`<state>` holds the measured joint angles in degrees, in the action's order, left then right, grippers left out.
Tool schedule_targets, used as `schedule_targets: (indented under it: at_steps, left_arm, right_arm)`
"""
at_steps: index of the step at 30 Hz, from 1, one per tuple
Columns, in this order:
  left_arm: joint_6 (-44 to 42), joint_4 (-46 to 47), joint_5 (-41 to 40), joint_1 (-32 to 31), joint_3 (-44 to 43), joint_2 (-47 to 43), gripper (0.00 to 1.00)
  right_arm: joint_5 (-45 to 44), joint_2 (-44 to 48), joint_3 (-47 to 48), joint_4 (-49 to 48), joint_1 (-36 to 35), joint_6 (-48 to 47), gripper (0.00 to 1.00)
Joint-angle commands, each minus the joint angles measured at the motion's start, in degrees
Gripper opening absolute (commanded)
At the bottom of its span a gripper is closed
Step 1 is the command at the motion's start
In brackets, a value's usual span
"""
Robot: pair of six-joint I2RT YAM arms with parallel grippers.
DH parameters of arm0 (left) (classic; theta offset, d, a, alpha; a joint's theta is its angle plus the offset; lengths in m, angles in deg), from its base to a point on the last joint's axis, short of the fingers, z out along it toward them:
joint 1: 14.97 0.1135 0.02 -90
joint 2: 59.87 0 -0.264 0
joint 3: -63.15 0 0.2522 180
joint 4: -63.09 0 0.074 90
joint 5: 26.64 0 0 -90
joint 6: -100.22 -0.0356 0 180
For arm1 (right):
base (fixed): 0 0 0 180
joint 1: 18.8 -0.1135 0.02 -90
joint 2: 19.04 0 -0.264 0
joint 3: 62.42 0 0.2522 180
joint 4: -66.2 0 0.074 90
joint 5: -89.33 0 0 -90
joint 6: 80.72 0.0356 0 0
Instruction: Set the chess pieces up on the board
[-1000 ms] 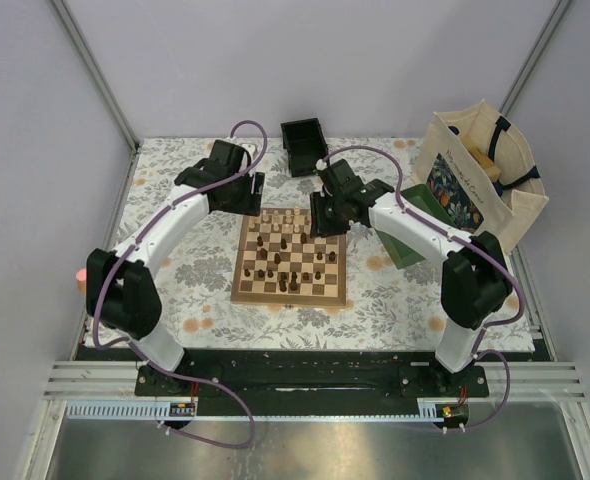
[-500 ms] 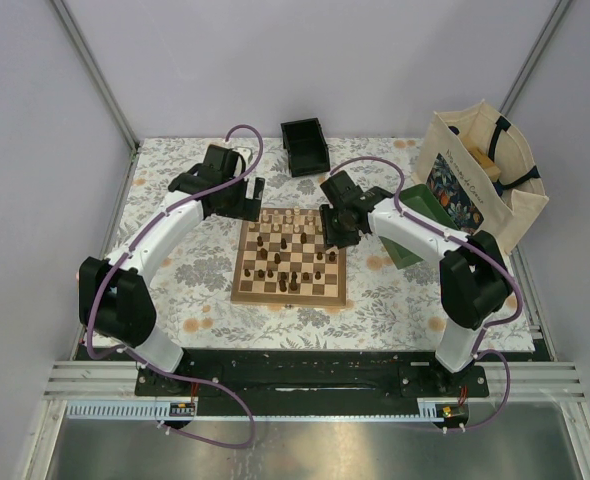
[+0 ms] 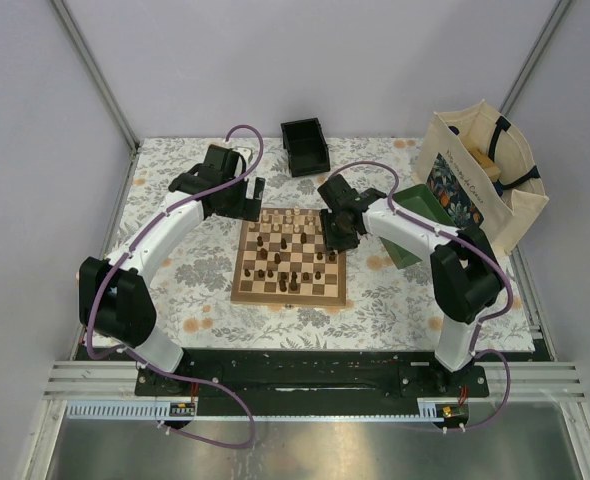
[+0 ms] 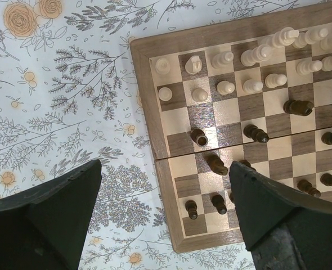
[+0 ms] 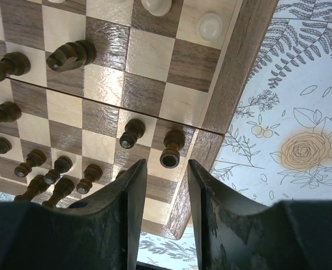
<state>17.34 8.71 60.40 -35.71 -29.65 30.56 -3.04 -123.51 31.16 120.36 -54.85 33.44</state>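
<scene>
The right end effector (image 5: 166, 169) hangs over the right edge of the square, tan-and-brown checkered wooden board (image 3: 291, 262). Its fingers are narrowly parted and empty, and one dark brown wooden chess piece (image 5: 171, 147) stands just beyond the tips. The left end effector (image 4: 165, 167), spread wide, is over the board's far-left edge. The board lies mid-bench (image 3: 175, 270). Pale cream chess pieces (image 4: 250, 56) fill the two far rows. Print on the cream tote bag (image 3: 480, 170) is illegible.

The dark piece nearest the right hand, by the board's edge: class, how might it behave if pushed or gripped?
This dark piece stands upright, tall for its base, so a side push would probably tip it. It looks like turned wood: likely stiff and light. The board shines, so it might slide.
</scene>
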Motion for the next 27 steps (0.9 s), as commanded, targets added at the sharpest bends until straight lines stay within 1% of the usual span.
schedule_targets:
  at_steps: [1, 6, 9, 11, 13, 15, 16, 21, 27]
  left_arm:
    - [-0.43, 1.07, -1.52, 0.17, 0.03, -1.4, 0.99]
    - [-0.52, 0.89, -1.61, 0.17, -0.06, -1.49, 0.99]
    - [-0.52, 0.72, -1.7, 0.25, -0.14, -1.49, 0.99]
    - [-0.52, 0.54, -1.78, 0.17, -0.14, -1.31, 0.99]
    - [-0.52, 0.46, -1.61, 0.16, -0.23, -1.4, 0.99]
    - [-0.52, 0.46, -1.7, 0.17, -0.23, -1.22, 0.99]
    - [-0.52, 0.37, -1.7, 0.16, -0.32, -1.22, 0.99]
    - [-0.44, 0.1, -1.0, 0.16, -0.41, -1.14, 0.99]
    - [-0.26, -0.16, -0.2, 0.16, -0.14, -1.31, 0.99]
  right_arm:
    - [-0.09, -1.35, 0.96, 0.2, 0.28, -0.52, 0.43]
    - [-0.44, -2.32, 1.13, -0.24, 0.28, -0.7, 0.41]
    - [-0.62, -2.94, 1.49, -0.32, 0.28, -0.96, 0.37]
    - [-0.79, -3.2, 1.49, -0.32, 0.37, -1.31, 0.36]
    - [-0.97, -3.38, 1.58, -0.41, 0.37, -1.4, 0.33]
    - [-0.97, -3.11, 1.4, -0.15, 0.28, -1.66, 0.26]
    - [-0.88, -2.76, 1.23, -0.24, 0.28, -1.75, 0.25]
    - [-0.88, 0.31, -1.32, 0.38, 0.02, -1.58, 0.24]
    - [0.61, 5.14, -5.8, 1.17, -2.44, -0.26, 0.23]
